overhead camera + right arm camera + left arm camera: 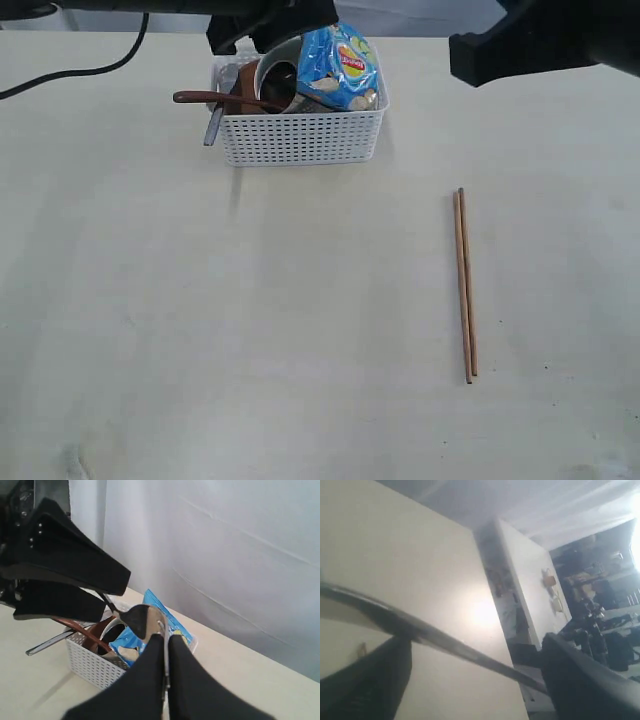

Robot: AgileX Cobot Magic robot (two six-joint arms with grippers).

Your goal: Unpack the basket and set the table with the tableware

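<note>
The white basket (pixel 300 138) stands at the far middle of the table (pixel 250 330). In it are a reddish-brown wooden spoon (pixel 222 98), steel cutlery (pixel 214 127) sticking out over the left rim, a brown plate (pixel 246 80) on edge and a pale bowl (pixel 288 52). My left gripper (pixel 250 40) hangs open high above the table, around the utensil in my right gripper; in its own view a thin grey edge (pixel 470 652) runs across the gap between its fingers (pixel 365 685). The chopsticks (pixel 465 285) lie side by side on the right. My right gripper (pixel 462 55) is shut on a thin metal utensil, raised to the basket's right.
A blue snack bag (pixel 340 65) leans in the basket's right half and rises above its rim. A black cable (pixel 70 72) trails over the far left of the table. The right wrist view shows the left gripper (pixel 116 596) in front of the basket (pixel 92 665).
</note>
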